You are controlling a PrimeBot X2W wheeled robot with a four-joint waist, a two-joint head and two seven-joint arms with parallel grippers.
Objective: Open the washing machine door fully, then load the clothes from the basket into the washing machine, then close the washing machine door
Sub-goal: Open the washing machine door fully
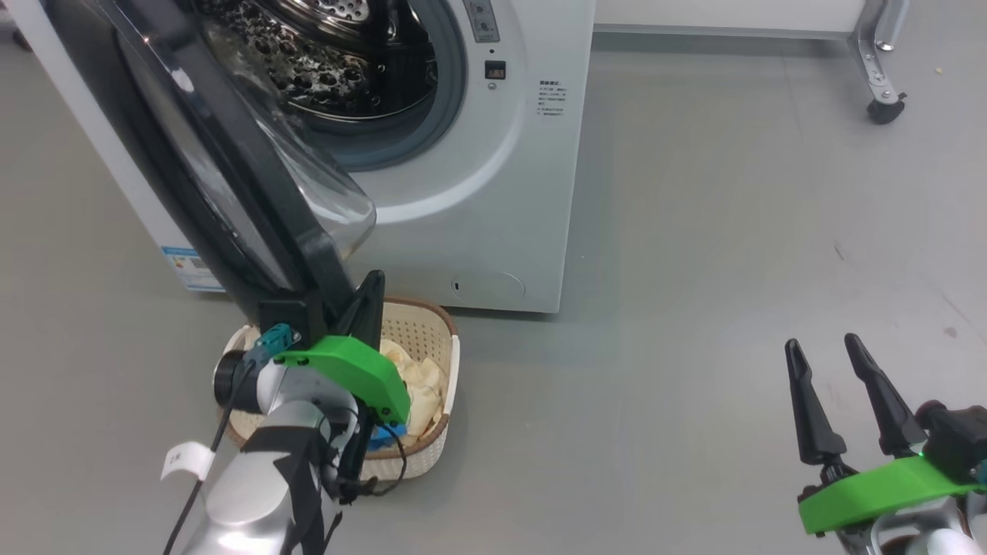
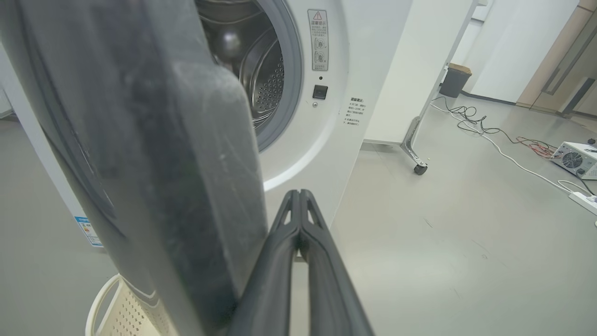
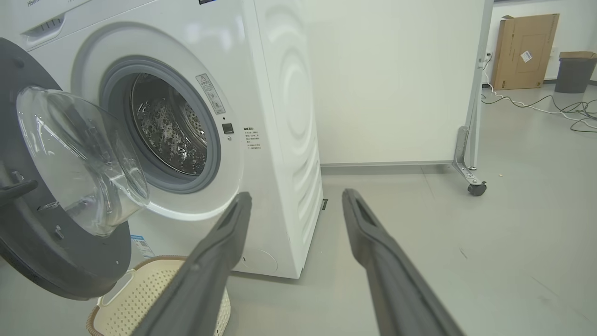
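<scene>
The big white front-loading washing machine (image 1: 501, 208) stands on the grey floor (image 1: 732, 231), its top cut off in the head view. Its steel perforated drum (image 3: 168, 135) is exposed inside the grey rubber ring (image 3: 212, 154). The large round glossy black door (image 1: 231, 177) is swung well out from the opening. Its bulging clear glass porthole (image 3: 79, 154) faces the drum. The door covers most of the left half of the left wrist view and hides part of a blue sticker (image 1: 189, 266) low on the machine's front.

The small cream-white perforated plastic basket with a brown rim (image 1: 455, 362) sits on the floor just in front of the machine, below the door's lower edge. The left arm hides much of it. The pale cream-yellow clothes (image 1: 420, 378) lie inside the basket. A bright blue patch (image 1: 379, 439) peeks out under the arm's green mount.

The left gripper (image 2: 301, 193) has its two dark fingers pressed together, holding nothing. It lies just beside the door's lower edge, and actual contact is hard to make out. The right gripper (image 1: 821, 343) hovers well apart over bare floor, its fingers spread.
</scene>
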